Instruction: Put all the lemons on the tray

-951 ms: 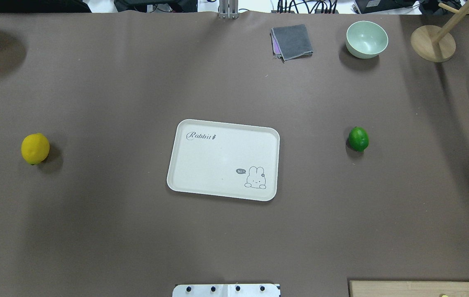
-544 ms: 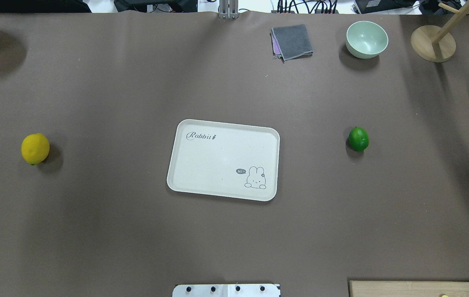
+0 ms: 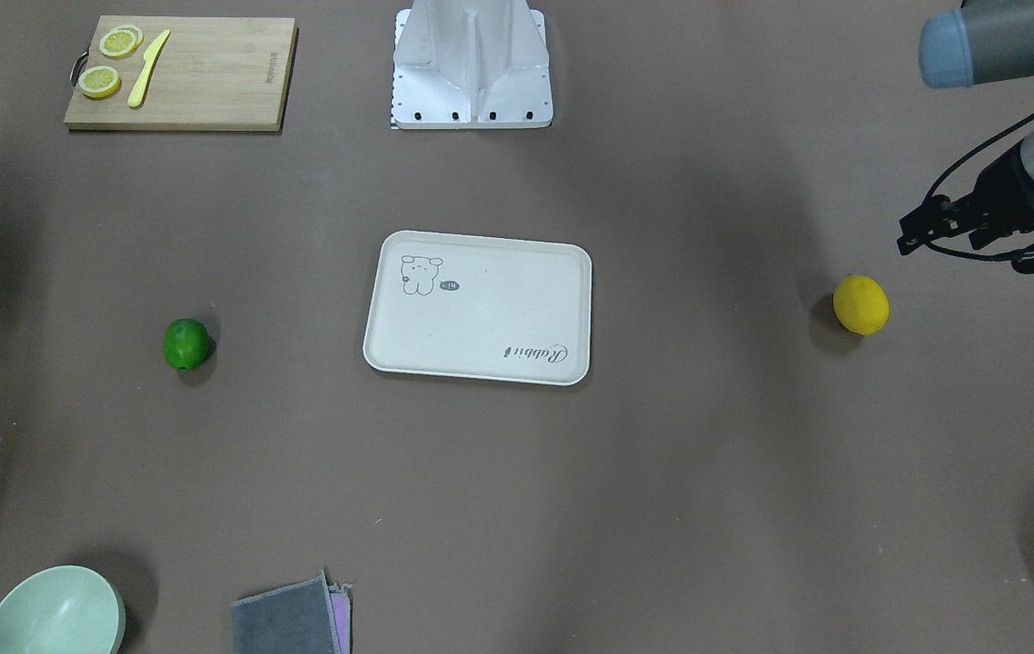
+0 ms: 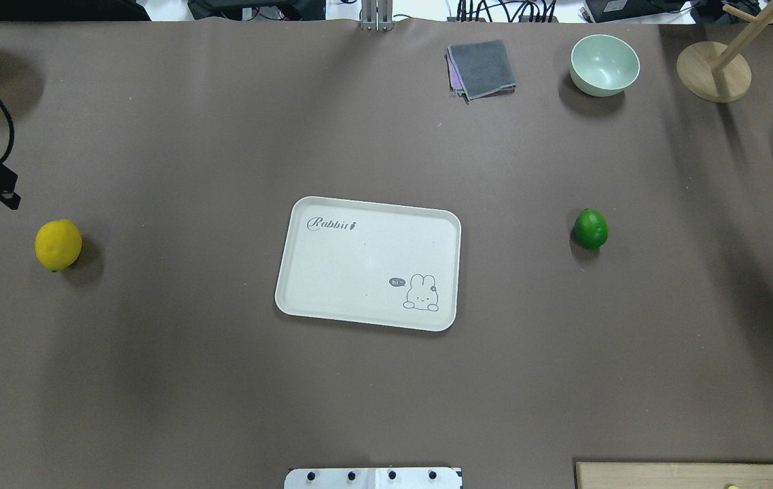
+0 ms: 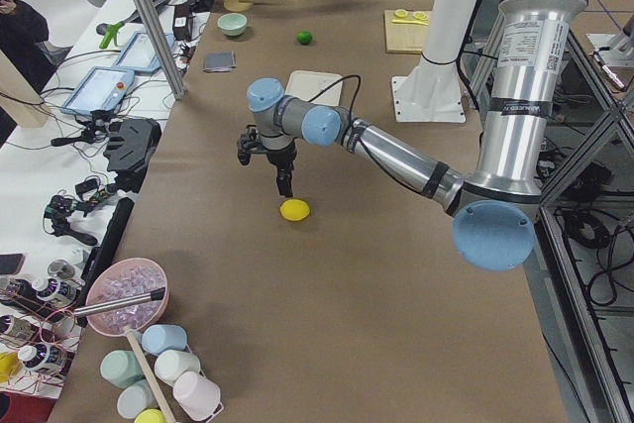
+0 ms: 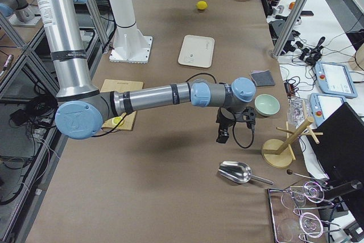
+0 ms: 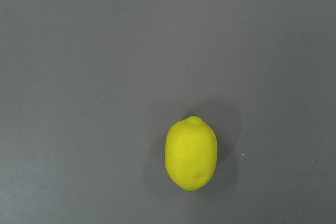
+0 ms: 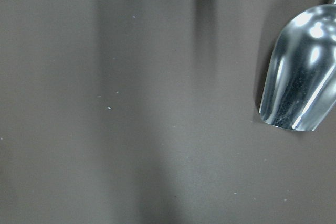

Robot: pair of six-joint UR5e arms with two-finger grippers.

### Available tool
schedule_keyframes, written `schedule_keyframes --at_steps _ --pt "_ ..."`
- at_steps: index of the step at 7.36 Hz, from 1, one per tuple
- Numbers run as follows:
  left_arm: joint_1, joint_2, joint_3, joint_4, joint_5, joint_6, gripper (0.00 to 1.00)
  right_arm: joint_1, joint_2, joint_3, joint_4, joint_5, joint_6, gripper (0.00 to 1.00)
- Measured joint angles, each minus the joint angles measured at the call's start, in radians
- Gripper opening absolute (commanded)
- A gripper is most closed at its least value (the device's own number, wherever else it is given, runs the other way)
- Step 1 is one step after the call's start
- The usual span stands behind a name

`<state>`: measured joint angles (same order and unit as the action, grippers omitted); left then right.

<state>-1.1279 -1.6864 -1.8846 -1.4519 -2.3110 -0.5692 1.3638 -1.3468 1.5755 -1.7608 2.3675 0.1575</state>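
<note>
1 yellow lemon [image 4: 58,244] is lying on the counter [image 4: 155,380] well off the tray's [image 4: 305,299] left end, long axis running along the tray's short side; the green lemon [image 4: 591,228] is lying well off its right end. the left pincer [image 5: 284,185] is hovering just beyond the yellow lemon, away from the tray, and the right pincer [image 6: 220,136] is hanging far past the green one. both are gaping.

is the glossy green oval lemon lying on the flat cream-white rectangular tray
No, the glossy green oval lemon sits on the brown table, well apart from the cream-white rectangular tray.
</note>
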Motion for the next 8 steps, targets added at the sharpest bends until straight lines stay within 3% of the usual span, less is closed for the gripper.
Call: schedule_keyframes --at_steps 2,4,8 --pt "0.029 0.005 0.08 -0.133 0.001 -0.029 0.97 -0.091 0.071 -0.002 0.004 0.0 0.138 0.99" --pt "0.059 0.002 0.138 -0.185 0.014 -0.044 0.97 -0.17 0.122 -0.007 0.01 0.002 0.226 0.99" --pt "0.123 -0.006 0.285 -0.403 0.045 -0.177 0.96 -0.305 0.247 -0.092 0.013 0.032 0.25 0.99"
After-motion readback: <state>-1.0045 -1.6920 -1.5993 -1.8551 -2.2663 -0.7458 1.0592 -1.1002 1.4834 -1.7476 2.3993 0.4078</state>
